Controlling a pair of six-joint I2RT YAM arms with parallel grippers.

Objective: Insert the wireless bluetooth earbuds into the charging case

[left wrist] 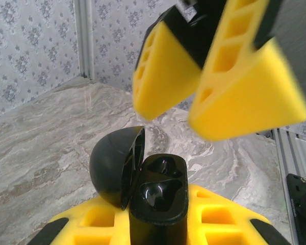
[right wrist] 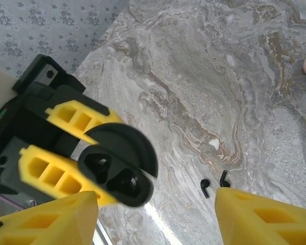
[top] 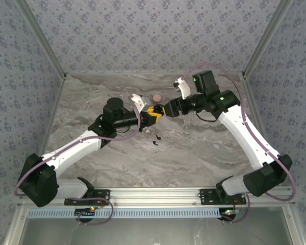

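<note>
Alu rail (top: 158, 194) nearest, grey marbled tabletop (top: 194, 148) w/ earbuds (top: 155, 141), floral-papered walls (top: 143, 35) round.

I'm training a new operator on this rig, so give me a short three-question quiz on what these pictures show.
1. True or false: the charging case is open and gripped by the left claw.
2. Fill in the blank: the right claw, close to the case, is ____ (open or shut).
3. Where are the two earbuds?
A. seated inside the case
B. lying on the table
C. pinched in a claw

Key: 1 true; 2 open; 3 B.
</note>
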